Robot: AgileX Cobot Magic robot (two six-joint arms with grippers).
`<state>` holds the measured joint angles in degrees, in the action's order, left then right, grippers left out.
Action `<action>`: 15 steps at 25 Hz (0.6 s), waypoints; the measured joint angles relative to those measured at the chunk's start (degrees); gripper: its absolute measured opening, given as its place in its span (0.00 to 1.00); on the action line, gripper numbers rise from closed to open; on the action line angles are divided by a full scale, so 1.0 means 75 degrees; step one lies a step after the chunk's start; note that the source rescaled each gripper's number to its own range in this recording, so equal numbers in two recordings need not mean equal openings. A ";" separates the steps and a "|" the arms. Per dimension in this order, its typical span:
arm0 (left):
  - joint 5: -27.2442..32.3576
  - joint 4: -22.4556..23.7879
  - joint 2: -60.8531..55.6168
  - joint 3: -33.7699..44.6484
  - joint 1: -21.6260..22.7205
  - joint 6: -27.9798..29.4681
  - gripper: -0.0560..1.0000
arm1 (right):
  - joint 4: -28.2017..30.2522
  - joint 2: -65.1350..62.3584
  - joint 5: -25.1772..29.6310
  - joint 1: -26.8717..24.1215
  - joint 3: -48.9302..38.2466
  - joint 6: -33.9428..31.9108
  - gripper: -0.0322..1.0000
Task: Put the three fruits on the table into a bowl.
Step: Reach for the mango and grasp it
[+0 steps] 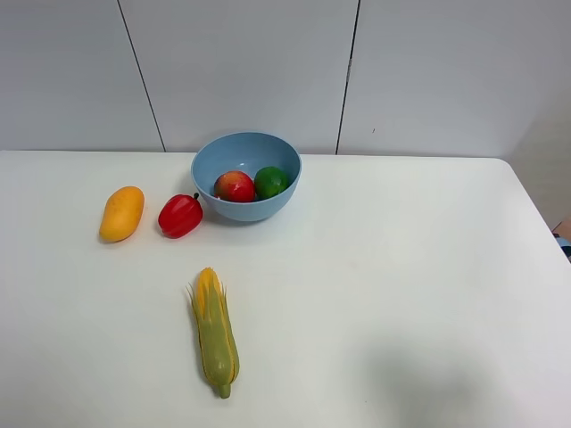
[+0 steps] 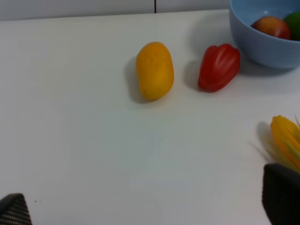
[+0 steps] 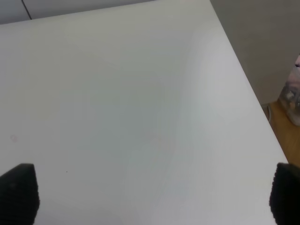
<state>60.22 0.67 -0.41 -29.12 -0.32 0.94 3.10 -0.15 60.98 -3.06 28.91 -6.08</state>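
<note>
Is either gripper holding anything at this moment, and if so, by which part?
Nothing is held. The left gripper is open, apart from the mango lying on the table. The right gripper is open too, with only table under it.

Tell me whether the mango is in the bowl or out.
Out. The mango lies on the table beside the pepper; the bowl holds only the red-yellow fruit and the lime.
</note>
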 joint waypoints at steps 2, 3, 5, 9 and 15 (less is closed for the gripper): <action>0.0000 0.0000 0.0000 0.0000 0.0000 0.0000 1.00 | 0.0000 0.0000 0.0000 0.0000 0.0001 0.0000 0.99; 0.0000 0.0000 0.0000 0.0000 0.0000 0.0000 1.00 | 0.0000 0.0000 0.0000 0.0000 0.0001 0.0000 0.99; 0.0000 0.0000 0.0000 0.0000 0.0000 0.0000 1.00 | 0.0000 0.0000 0.0000 0.0000 0.0001 0.0000 0.99; 0.0000 0.0000 0.0000 0.0000 0.0000 0.0000 1.00 | 0.0000 0.0000 0.0000 0.0000 0.0001 0.0000 0.99; 0.0000 0.0000 0.0000 0.0000 0.0000 0.0000 1.00 | 0.0000 0.0000 0.0000 0.0000 0.0001 0.0000 0.99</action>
<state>60.22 0.67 -0.41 -29.12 -0.32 0.94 3.10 -0.15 60.98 -3.06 28.92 -6.08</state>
